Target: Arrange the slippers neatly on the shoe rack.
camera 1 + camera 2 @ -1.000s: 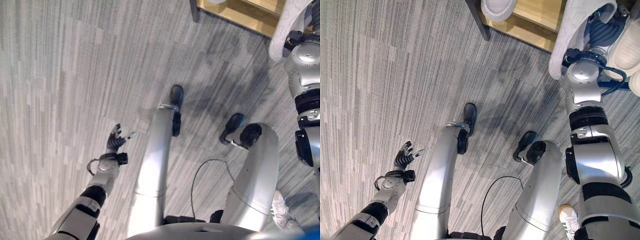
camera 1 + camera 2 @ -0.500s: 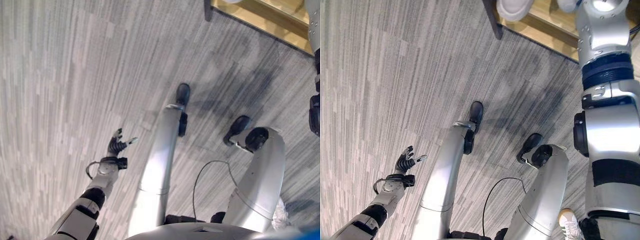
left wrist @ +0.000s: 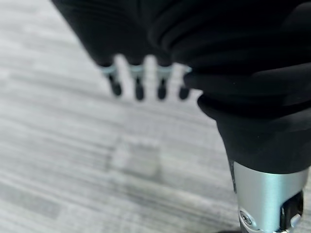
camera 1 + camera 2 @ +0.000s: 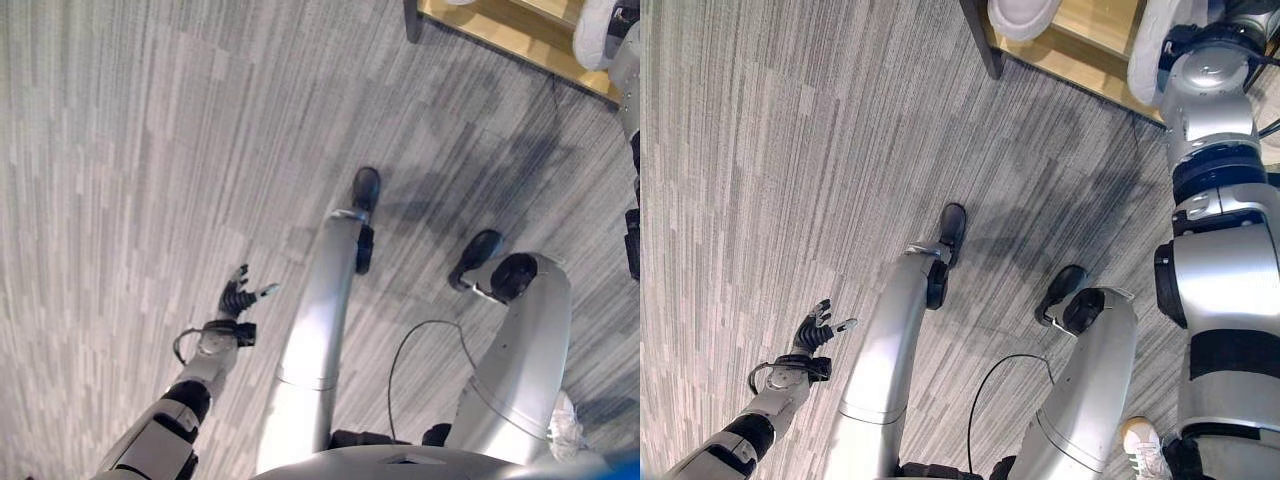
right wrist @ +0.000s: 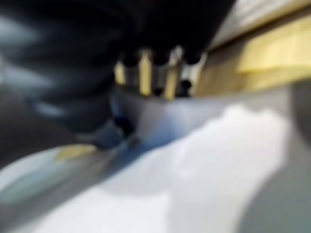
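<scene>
Fingers of the right hand curl around a white slipper, held at the wooden rack. Left hand hangs slack over the carpet, fingers loose and holding nothing. A second slipper sits on the rack. Step: placing. Next likely needs lowering it just beside the second slipper, aligned. No writing is legible.

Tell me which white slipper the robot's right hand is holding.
The slipper at the right arm's end, over the shoe rack's edge; the other slipper sits alone by the dark post.
</scene>
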Tool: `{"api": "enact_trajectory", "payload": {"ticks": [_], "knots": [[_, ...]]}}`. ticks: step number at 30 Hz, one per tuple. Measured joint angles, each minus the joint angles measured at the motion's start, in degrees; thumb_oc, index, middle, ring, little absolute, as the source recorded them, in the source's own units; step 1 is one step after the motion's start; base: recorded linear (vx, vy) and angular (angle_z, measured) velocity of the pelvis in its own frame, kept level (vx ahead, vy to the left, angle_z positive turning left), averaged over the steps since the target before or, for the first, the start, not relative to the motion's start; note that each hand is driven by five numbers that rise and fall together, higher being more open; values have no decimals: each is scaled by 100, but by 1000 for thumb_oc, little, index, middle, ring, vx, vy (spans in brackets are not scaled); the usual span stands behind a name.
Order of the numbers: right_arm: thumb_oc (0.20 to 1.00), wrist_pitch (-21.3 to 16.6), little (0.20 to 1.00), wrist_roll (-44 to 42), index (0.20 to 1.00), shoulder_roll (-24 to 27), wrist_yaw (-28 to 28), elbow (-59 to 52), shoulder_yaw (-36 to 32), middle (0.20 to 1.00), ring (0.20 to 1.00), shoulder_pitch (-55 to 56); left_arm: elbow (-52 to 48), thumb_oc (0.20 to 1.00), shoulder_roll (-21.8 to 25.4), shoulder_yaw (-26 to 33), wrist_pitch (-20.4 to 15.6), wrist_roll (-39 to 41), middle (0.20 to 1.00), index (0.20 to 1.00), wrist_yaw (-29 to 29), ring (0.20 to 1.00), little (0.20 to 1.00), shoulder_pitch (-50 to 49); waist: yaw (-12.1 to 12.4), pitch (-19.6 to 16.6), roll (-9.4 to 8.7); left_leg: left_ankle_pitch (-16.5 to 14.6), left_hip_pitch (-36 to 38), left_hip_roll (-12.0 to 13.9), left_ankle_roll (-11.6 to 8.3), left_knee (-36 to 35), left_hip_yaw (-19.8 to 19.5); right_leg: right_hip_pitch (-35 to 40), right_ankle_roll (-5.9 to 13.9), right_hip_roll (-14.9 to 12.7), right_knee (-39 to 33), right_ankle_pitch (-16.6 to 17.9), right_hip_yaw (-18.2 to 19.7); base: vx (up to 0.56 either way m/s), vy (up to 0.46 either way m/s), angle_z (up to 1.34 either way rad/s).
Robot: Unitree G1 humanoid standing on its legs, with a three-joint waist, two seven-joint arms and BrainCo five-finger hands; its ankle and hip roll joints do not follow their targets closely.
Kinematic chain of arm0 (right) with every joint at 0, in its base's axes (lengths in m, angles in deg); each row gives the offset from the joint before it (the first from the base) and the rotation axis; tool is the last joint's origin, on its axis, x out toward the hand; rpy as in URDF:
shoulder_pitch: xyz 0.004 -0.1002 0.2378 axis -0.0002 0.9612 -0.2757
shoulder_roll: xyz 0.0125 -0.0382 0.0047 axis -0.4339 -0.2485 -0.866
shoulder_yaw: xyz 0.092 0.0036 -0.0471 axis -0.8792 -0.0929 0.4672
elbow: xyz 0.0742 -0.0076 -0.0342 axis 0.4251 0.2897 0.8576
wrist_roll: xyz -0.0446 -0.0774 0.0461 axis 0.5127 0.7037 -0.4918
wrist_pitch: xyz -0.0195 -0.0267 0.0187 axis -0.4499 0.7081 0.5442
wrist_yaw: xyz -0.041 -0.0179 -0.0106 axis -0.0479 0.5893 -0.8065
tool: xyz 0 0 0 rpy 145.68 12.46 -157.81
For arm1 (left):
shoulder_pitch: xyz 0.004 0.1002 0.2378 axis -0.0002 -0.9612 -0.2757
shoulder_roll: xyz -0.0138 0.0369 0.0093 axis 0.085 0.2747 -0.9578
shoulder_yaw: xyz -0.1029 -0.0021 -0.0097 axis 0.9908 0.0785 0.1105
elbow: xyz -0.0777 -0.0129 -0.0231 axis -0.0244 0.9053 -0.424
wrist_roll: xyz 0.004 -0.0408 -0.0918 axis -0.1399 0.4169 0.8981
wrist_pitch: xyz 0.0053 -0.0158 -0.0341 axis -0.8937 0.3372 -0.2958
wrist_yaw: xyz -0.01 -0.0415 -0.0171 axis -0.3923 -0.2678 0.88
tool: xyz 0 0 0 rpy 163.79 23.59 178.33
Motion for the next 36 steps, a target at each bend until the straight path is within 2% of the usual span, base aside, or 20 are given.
{"api": "enact_trajectory", "payload": {"ticks": [4,9,10,11,12,16,22,27,36], "knots": [[200,220,200,242,200,-384,-150,12,21,200,200,-6,-178,1000,15,49,-5,45,1000,1000,-1,1000,1000,0,-8,-1,3,-23,-29,49,8,43,47,-86,6,84,29,56,96,-3,0,-8],[200,340,200,459,200,-519,-235,14,17,200,200,-42,-377,1000,36,45,14,79,1000,1000,6,1000,1000,-65,-4,-3,7,-19,-25,59,3,53,54,-105,6,110,28,82,126,0,0,0],[388,359,388,479,388,-541,-244,14,-2,388,388,-52,-449,1000,53,42,29,118,1000,1000,6,1000,1000,-76,-4,-5,11,-19,-23,60,3,48,66,-118,5,117,23,90,141,0,0,0],[627,378,627,512,627,-549,-267,14,-8,627,627,-68,-577,1000,82,43,57,120,1000,1000,9,1000,1000,-109,-3,-5,11,-18,-24,60,1,40,71,-125,2,121,19,95,146,0,0,0],[1000,388,1000,555,1000,-550,-279,14,-6,1000,1000,-71,-595,1000,82,49,51,120,1000,1000,15,1000,1000,-109,2,-10,19,-18,-23,60,2,42,74,-125,2,122,20,96,151,0,0,0],[1000,474,1000,571,1000,-571,-377,16,-66,1000,1000,-126,-854,1000,189,42,68,122,1000,1000,25,1000,1000,-127,23,-34,60,-14,-22,60,-1,-1,85,-137,-3,122,-16,103,156,0,0,0],[1000,436,1000,545,1000,-585,-842,-218,-642,1000,1000,-180,-779,1000,201,16,71,109,1000,1000,10,1000,1000,-119,89,-88,154,30,27,61,-2,-172,137,-131,37,115,-128,138,170,0,0,0],[1000,107,1000,100,1000,-718,-1172,-708,-1077,1000,1000,-171,-538,1000,135,-131,56,63,1000,1000,-2,1000,1000,-63,143,-110,196,151,119,19,-41,-448,156,-109,30,81,-282,200,158,-18,8,5],[1000,-403,1000,-564,1000,-776,-1512,-710,-1677,1000,1000,-128,-445,1000,82,-198,-2,-114,1000,1000,-1,1000,1000,-70,186,-176,305,249,144,-81,-39,-592,97,-52,16,-38,-326,215,69,2,4,6]]}}
